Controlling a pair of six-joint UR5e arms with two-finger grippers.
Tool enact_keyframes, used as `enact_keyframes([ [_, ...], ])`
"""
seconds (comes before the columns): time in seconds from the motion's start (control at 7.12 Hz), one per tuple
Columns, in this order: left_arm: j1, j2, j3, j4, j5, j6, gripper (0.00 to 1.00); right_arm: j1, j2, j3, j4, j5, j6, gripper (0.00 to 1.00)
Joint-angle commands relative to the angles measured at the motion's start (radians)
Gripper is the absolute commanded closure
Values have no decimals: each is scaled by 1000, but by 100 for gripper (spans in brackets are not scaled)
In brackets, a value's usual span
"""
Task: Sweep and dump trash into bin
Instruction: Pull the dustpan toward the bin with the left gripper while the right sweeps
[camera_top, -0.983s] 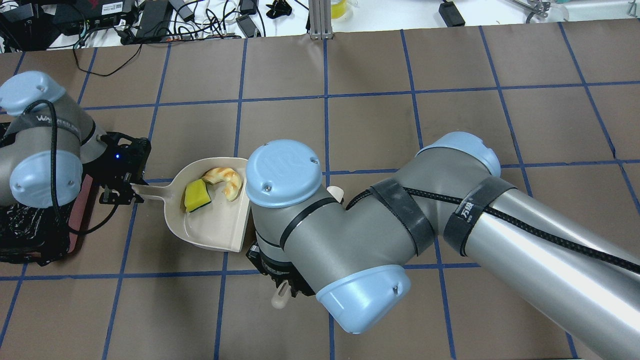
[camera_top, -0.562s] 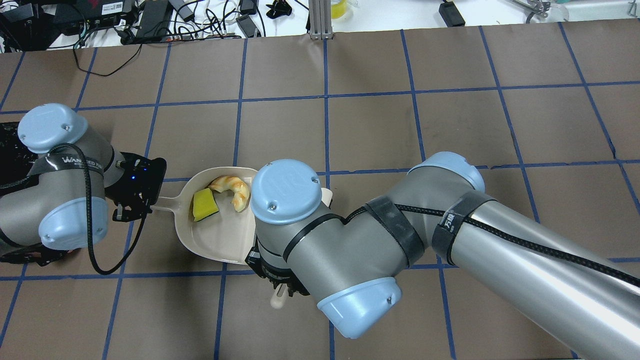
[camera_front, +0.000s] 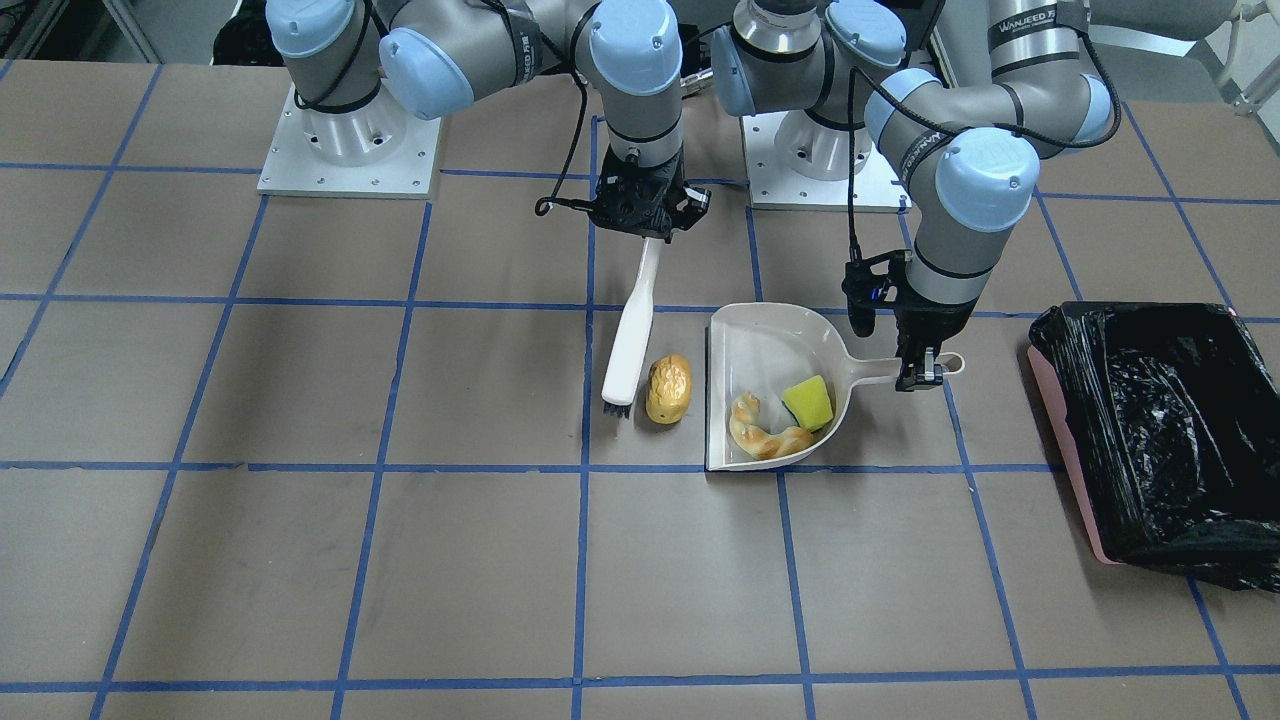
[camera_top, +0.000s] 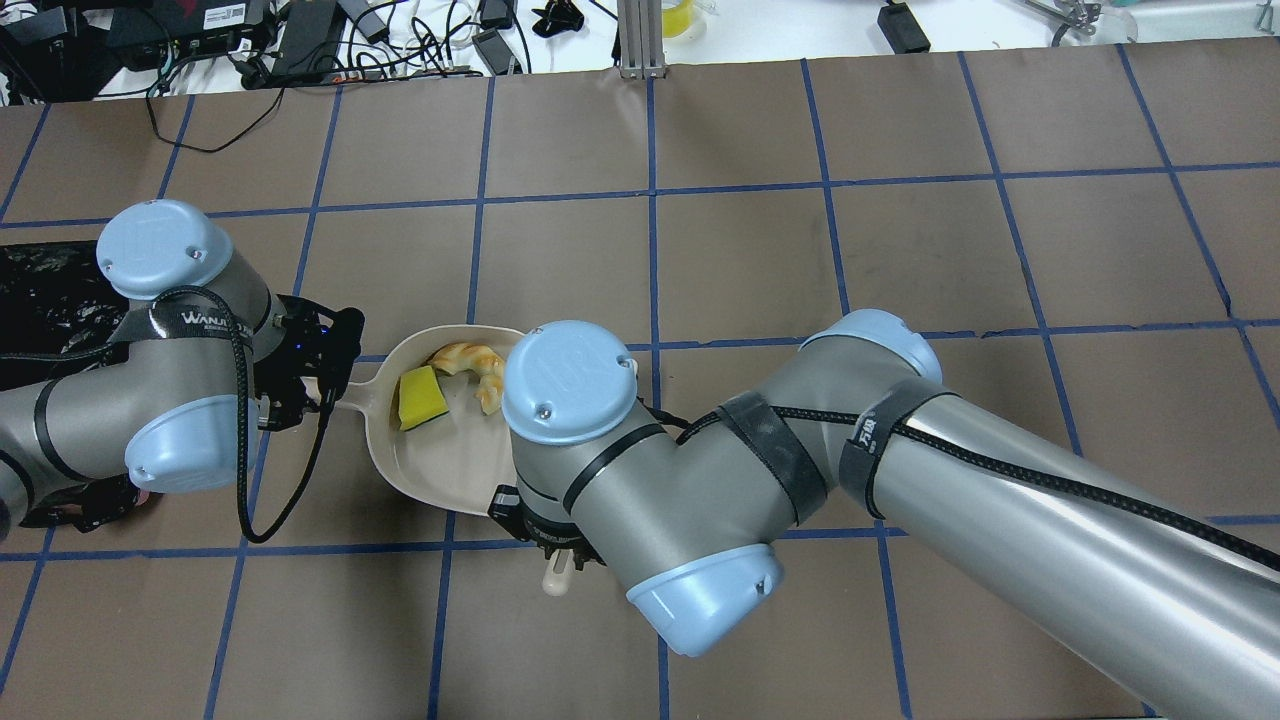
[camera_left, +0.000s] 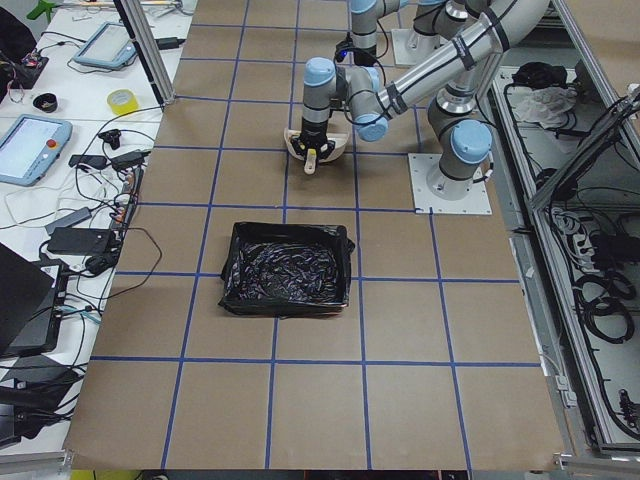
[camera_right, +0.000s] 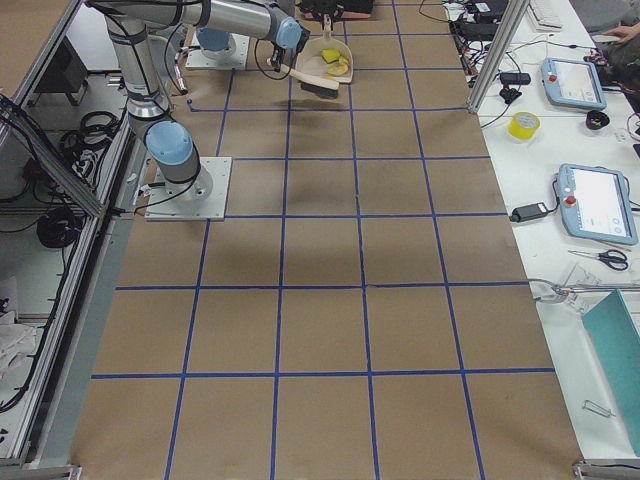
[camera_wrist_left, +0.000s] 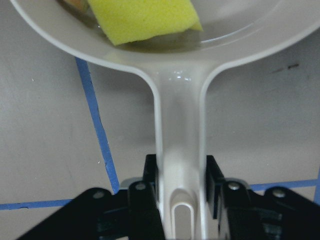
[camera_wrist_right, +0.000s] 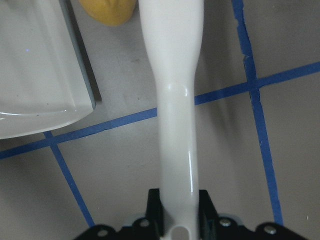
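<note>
My left gripper (camera_front: 920, 372) is shut on the handle of the cream dustpan (camera_front: 765, 345), which is held with its handle raised off the table; the grip is clear in the left wrist view (camera_wrist_left: 181, 200). In the pan lie the yellow sponge chunk (camera_front: 808, 402) and the pale croissant-like piece (camera_front: 765, 437). The golden-brown potato lump (camera_front: 668, 389) sits on the table just outside the pan's open edge. My right gripper (camera_front: 645, 215) is shut on the cream brush (camera_front: 632, 335), whose black bristles (camera_front: 616, 408) rest beside the potato. The pink bin (camera_front: 1160, 430) with its black bag stands beyond the pan's handle.
Both arm bases (camera_front: 350, 140) stand on the robot's side of the table. Cables and electronics (camera_top: 300, 40) lie along the far edge in the overhead view. My right arm's elbow (camera_top: 570, 375) hides the potato and brush from above.
My left arm has moved away from the bin and pushed the dustpan toward the brush and the right arm. The sponge and croissant stayed in the pan. The right arm shifted slightly.
</note>
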Motion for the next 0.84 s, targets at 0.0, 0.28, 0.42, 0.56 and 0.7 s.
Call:
enact_keyframes([
  [0.0, -1, -36, 12, 5, -1, -3, 100, -5, 43, -3, -35, -3, -9, 100],
  [0.28, -1, -47, 13, 7, -1, -12, 100, -5, 83, -26, -55, -33, 1, 100],
  [0.42, -1, -46, 12, 7, -1, -14, 100, -3, 111, -62, -72, -32, 39, 100],
  [0.56, -1, -40, 13, 5, -1, -16, 100, 9, 163, -113, -133, -23, 124, 100],
  [0.7, -1, -38, 12, 5, -1, -16, 100, 32, 203, -173, -152, -18, 161, 100],
])
